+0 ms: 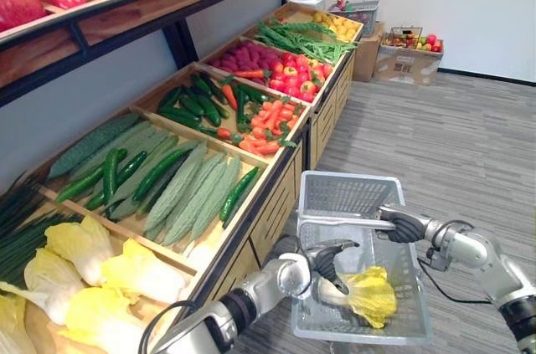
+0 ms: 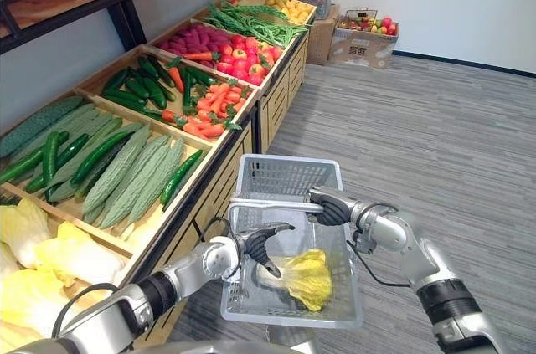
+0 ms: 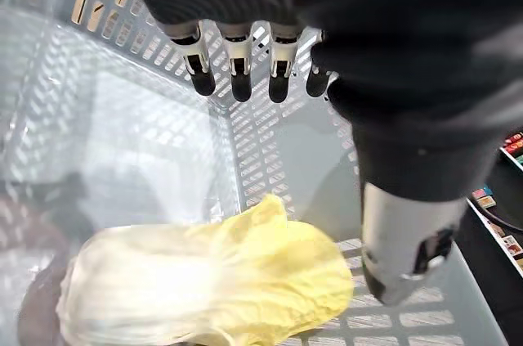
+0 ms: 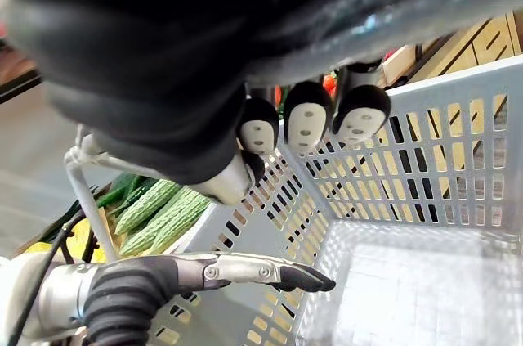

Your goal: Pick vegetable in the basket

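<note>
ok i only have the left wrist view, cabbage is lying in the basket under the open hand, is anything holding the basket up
observer: yes, the right hand is curled round the handle at the top of the basket.
operator: which side is the left hand coming in from
observer: the left hand reaches in over the side nearest the wooden stand, by the pale stem end of the cabbage.
operator: any more cabbage on that stand
observer: several yellow cabbages lie in its nearest crate, on the robot's left.
</note>
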You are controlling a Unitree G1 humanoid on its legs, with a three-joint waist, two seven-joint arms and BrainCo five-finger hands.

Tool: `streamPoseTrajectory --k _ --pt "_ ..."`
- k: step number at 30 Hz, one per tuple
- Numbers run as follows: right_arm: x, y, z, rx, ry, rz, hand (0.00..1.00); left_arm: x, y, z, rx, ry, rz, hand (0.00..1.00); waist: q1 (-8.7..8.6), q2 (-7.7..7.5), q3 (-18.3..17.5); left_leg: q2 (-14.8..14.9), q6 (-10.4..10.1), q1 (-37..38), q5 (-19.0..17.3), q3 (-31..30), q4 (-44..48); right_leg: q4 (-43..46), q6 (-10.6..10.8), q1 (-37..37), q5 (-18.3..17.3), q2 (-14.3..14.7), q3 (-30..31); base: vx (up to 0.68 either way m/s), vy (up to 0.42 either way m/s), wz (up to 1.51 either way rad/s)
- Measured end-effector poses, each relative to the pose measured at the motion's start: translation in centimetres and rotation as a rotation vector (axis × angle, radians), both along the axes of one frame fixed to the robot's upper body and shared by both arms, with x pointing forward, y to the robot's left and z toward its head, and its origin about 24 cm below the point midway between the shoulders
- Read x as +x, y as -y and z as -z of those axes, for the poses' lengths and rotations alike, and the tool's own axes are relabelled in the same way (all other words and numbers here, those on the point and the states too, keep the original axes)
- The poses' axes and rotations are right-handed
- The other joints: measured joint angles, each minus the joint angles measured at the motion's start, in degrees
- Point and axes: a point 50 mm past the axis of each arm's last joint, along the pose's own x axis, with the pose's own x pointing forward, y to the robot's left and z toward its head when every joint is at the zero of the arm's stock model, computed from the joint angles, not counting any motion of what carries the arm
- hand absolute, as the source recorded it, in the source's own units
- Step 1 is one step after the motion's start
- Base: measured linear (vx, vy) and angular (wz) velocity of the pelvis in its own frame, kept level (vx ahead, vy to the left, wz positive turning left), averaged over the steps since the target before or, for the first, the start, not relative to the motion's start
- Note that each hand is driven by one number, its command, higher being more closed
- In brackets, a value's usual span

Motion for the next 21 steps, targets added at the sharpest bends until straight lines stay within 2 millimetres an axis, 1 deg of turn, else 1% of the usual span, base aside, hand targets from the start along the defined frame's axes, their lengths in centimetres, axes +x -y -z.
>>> streamPoseTrajectory --k 7,9,11,12,13,14,16,18,19,20,21 --pt "0.2 0.3 0.6 0.008 -0.026 0.059 1.00 0.3 0.1 -0.4 -0.029 0.027 -0.034 0.00 -0.09 -0.34 0.08 -0.20 0.05 -0.75 0.03 -1.16 -0.03 -0.35 0.19 0.00 0.14 -0.76 -0.75 0.00 -0.011 0.07" --pt "0.4 0.7 1.3 0.003 -0.058 0.115 1.00 0.4 0.5 -1.3 -0.062 0.055 -0.021 0.00 0.21 -0.61 0.19 -0.16 0.25 -1.02 0.15 -1.69 -0.06 -0.36 0.19 0.01 0.14 -1.02 -1.30 0.01 -0.018 0.17" --pt "0.5 0.8 1.9 0.005 -0.086 0.164 1.00 0.1 1.0 -2.6 -0.123 0.085 0.004 0.00 0.31 -0.59 0.18 -0.15 0.58 -1.32 0.36 -2.48 -0.33 -0.37 0.19 0.12 0.14 -1.39 -2.26 0.00 -0.017 0.25" --pt "0.5 1.2 2.4 0.001 -0.096 0.205 1.00 -0.2 1.5 -3.5 -0.166 0.101 0.028 0.00 0.38 -0.65 0.17 -0.14 0.78 -1.85 0.49 -3.39 -0.38 -0.40 0.19 0.15 0.13 -1.76 -3.09 0.01 -0.015 0.34" --pt "0.5 1.7 2.9 0.007 -0.110 0.257 1.00 -0.5 1.9 -4.4 -0.206 0.109 0.050 0.00 0.87 -0.70 0.19 -0.15 0.91 -2.18 0.58 -4.02 -0.38 -0.44 0.19 0.15 0.13 -2.09 -3.65 0.01 -0.015 0.34" --pt "0.5 2.0 3.1 0.013 -0.116 0.286 1.00 -0.7 2.0 -4.8 -0.231 0.103 0.057 0.00 1.08 -0.69 0.18 -0.14 0.97 -2.32 0.62 -4.44 -0.38 -0.45 0.19 0.21 0.13 -2.26 -4.01 0.00 -0.018 0.30" --pt "0.1 3.6 4.4 0.039 -0.154 0.421 1.00 -1.6 2.4 -6.2 -0.320 0.092 0.090 0.00 2.19 -0.67 0.17 -0.06 1.29 -2.96 0.86 -6.43 -0.42 -0.76 0.18 0.95 0.13 -3.06 -5.87 -0.01 -0.019 0.40" --pt "-0.6 4.6 5.3 0.061 -0.171 0.516 1.00 -2.2 2.0 -6.8 -0.370 0.063 0.099 0.00 2.79 -0.66 0.17 -0.15 1.60 -3.18 1.25 -7.97 -0.79 -0.92 0.16 1.56 0.11 -3.72 -7.37 -0.02 -0.016 0.46" --pt "-1.1 5.4 6.0 0.072 -0.192 0.580 1.00 -2.7 1.7 -7.1 -0.401 0.048 0.102 0.00 3.60 -0.65 0.16 -0.16 1.82 -3.35 1.46 -8.90 -0.97 -1.18 0.13 2.13 0.09 -4.09 -8.32 -0.03 -0.019 0.67" --pt "-2.1 6.5 7.0 0.091 -0.211 0.667 1.00 -3.3 0.9 -7.3 -0.451 0.023 0.081 0.00 4.14 -0.65 0.15 -0.27 2.11 -4.05 1.71 -11.25 -1.11 -1.75 0.11 2.89 0.08 -4.89 -9.92 -0.03 -0.016 0.61" --pt "-2.5 7.0 7.4 0.097 -0.220 0.706 1.00 -3.5 0.3 -7.4 -0.464 0.017 0.064 0.00 4.59 -0.65 0.14 -0.46 2.23 -4.15 1.97 -11.73 -1.49 -1.84 0.11 3.04 0.08 -5.22 -10.55 -0.03 -0.015 0.56"
